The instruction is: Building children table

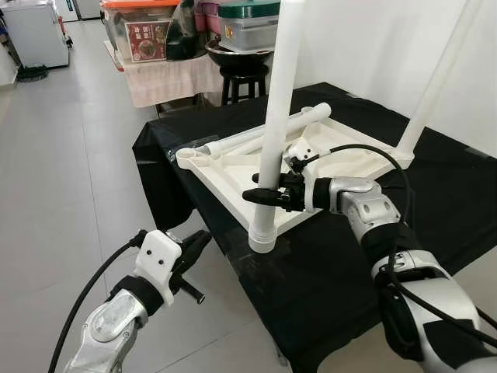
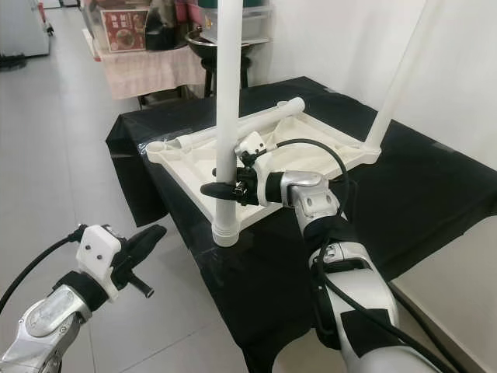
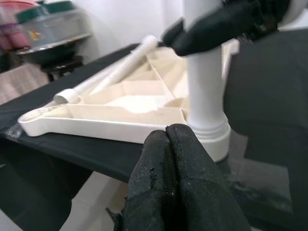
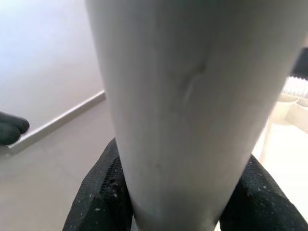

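Two hands are in view. The right hand (image 1: 262, 196) is clamped around an upright white table leg (image 1: 277, 116), seated in the near corner of the upturned table frame (image 1: 233, 177) on the black tabletop (image 1: 326, 272). The left hand (image 1: 190, 252), fingers together, hovers below and beside that corner, empty.

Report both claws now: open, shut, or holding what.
Left claw: shut, holding nothing, beside the black-covered table.
Right claw: shut on the upright white table leg.
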Motion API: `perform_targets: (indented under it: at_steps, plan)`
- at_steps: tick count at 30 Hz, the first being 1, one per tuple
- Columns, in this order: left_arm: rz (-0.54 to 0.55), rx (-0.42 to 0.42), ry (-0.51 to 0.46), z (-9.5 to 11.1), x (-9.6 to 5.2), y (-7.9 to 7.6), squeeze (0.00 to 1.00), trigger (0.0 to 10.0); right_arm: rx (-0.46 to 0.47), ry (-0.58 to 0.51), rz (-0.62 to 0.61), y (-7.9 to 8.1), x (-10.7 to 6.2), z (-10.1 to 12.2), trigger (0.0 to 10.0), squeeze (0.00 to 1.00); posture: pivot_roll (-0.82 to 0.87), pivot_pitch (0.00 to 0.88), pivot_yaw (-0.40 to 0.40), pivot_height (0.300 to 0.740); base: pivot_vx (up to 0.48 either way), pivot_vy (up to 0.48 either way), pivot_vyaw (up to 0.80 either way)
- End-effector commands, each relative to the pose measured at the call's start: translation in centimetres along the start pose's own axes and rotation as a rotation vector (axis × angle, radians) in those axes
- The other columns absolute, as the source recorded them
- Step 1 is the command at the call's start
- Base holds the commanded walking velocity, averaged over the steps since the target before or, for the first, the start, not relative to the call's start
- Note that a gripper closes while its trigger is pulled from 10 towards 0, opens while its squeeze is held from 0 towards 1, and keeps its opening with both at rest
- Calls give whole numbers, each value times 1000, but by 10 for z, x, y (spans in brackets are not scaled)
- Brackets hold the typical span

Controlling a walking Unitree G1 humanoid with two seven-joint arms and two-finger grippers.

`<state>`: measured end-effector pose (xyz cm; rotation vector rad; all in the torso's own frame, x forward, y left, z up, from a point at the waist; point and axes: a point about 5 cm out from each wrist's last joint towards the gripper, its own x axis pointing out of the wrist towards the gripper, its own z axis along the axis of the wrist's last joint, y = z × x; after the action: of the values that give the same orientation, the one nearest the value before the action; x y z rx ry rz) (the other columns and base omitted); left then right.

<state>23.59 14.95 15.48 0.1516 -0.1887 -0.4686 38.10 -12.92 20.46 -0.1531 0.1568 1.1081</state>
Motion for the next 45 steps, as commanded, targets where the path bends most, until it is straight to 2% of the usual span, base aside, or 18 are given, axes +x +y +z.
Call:
perform_targets:
  at_steps: [1,4,8,9,10,12,15,21,22,24,25,28,29,35,36,37,38,45]
  plan:
    - [20,-58,-7,0,-2,-1,0,10000,32,37,27,2,-6,-16,0,0,8,0,-17,740,0,0,0]
    - [24,-108,4,-4,-1,-2,0,10000,67,89,-99,6,-9,-38,0,0,3,0,-19,740,0,0,0]
    - [25,-112,10,-5,0,-1,0,10000,89,107,-150,8,-7,-45,0,0,3,0,-19,740,0,0,0]
    - [32,-115,17,-6,1,1,0,10000,224,41,-395,31,14,-59,0,0,1,2,-5,740,0,0,0]
    - [39,-119,19,-7,2,3,0,10000,263,66,-465,60,28,-67,0,0,4,4,2,740,0,0,0]
    - [51,-120,26,-9,3,5,0,10000,230,30,-554,67,30,-57,0,0,-10,0,13,740,0,0,0]
    - [59,-120,30,-11,4,6,0,10000,222,5,-598,67,32,-51,0,0,-19,0,19,740,0,0,0]
    - [32,-131,50,-13,8,4,0,10000,196,64,-693,48,27,-55,0,0,9,0,-10,740,0,0,0]
    - [34,-134,51,-13,8,4,0,10000,192,74,-713,47,26,-55,6510,0,8,0,-8,740,0,0,0]
    - [33,-137,51,-13,8,4,0,10000,192,95,-746,49,23,-54,6510,0,8,0,-8,740,0,0,0]
    - [23,-140,53,-13,9,4,0,10000,194,94,-752,49,23,-52,10000,0,9,0,-9,740,0,0,0]
    - [9,-142,56,-13,9,3,0,10000,184,68,-721,50,23,-46,10000,0,9,0,-4,740,0,0,0]
    - [-3,-144,59,-13,10,3,0,10000,174,44,-690,50,24,-40,10000,1000,9,0,-4,740,0,0,0]
    - [-26,-135,64,-12,4,0,0,10000,65,-104,-391,38,29,-5,10000,1000,13,0,-8,740,0,0,0]
    - [-39,-136,74,-12,0,-3,0,10000,9,-116,-325,31,26,2,10000,427,19,0,-14,740,0,0,0]
    - [-39,-136,74,-12,0,-3,0,10000,9,-116,-325,31,26,2,10000,427,19,0,-14,740,0,0,0]
    - [-48,-139,82,-13,-4,-6,0,10000,-23,-121,-266,27,23,6,10000,0,20,0,-15,740,0,0,0]
    - [-34,-161,87,-13,-13,-11,0,10000,-56,-89,-95,14,17,14,10000,0,38,0,-26,740,0,0,0]
